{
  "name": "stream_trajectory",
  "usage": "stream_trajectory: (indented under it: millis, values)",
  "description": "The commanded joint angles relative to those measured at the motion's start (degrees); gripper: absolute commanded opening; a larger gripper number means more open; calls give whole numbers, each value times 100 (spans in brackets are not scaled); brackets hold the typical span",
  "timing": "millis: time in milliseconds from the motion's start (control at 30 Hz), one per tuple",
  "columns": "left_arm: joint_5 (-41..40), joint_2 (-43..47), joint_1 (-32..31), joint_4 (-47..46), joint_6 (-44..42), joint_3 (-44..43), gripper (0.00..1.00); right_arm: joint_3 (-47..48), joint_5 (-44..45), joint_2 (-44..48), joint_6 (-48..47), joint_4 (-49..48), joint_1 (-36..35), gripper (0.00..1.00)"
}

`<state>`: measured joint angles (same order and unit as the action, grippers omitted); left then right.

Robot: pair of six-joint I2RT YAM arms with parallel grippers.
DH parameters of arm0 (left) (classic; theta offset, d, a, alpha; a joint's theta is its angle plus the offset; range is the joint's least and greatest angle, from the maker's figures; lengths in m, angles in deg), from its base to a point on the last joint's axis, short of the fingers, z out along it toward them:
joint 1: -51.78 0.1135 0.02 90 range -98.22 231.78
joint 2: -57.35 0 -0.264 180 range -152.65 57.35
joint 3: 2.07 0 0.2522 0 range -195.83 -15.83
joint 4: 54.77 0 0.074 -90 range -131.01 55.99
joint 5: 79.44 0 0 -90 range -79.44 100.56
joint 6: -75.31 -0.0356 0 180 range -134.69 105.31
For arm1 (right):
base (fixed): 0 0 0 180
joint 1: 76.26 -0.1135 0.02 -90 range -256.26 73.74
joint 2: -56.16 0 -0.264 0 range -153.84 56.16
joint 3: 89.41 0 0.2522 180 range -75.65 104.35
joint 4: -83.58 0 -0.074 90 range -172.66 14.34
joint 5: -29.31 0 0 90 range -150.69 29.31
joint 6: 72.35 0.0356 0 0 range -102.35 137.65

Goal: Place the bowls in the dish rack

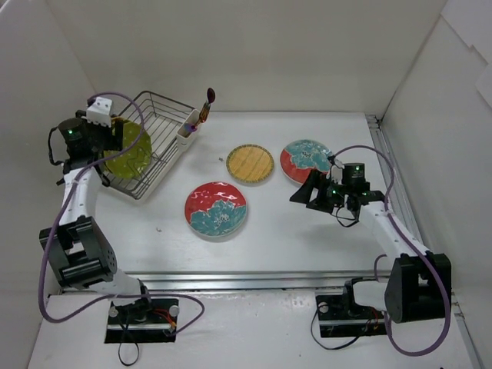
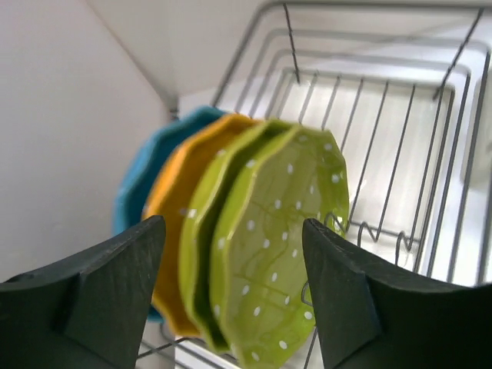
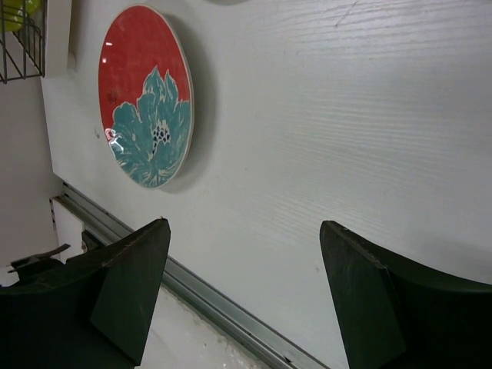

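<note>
Green, white-dotted front bowl (image 2: 269, 246) is standing on edge in the dish rack (image 1: 163, 123), first of four packed in a row. Behind it are sitting a second green bowl (image 2: 196, 238), an orange bowl (image 2: 178, 200) and a blue bowl (image 2: 138, 184), the last one nearest the wall (image 2: 61, 115).

The left gripper (image 2: 232, 227) is hovering close over that row with its fingers spread wide, one showing on each side of the front bowl in the wrist view. It is pinching nothing. The bowl's lower edge is running out of sight behind the right-hand finger, so contact there cannot be told.

At the rack's corner toward the table (image 1: 307, 238) middle, a white cup (image 1: 187, 131) is holding a dark-tipped utensil (image 1: 206, 106).

Three more bowls are lying flat on the table, all outside the rack:
- tan woven bowl (image 1: 250, 164), near the middle
- near red-and-teal bowl (image 1: 216, 210), in front of the tan one
- far red-and-teal bowl (image 1: 306, 160), to the right, partly hidden by the right arm

The right gripper (image 3: 244, 224) is hanging over bare table, fingers wide apart and holding nothing. The near red-and-teal bowl is lying ahead of it and well apart. The far red-and-teal bowl is sitting just beyond it in the top view. A metal rail (image 3: 192, 288) is running along the table edge below the fingers.
</note>
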<state>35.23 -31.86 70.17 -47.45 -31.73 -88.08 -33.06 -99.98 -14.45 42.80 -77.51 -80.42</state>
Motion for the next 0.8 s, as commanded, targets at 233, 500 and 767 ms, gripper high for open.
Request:
stream_trajectory:
  millis: [233, 500, 767]
  values:
    - [-243, 1757, -652, 582, 1993, -888, 77, -145, -474, -1514, 1086, -2874, -883, 73]
    - [37, 3198, -1277, 1063, 3540, 430, 74, 486, -308, -3070, 1607, -3661, -1692, 71]
    - [-6, 4200, -1329, 2164, 3629, 1343, 75, 909, -237, -4135, 1985, -4267, -2220, 70]
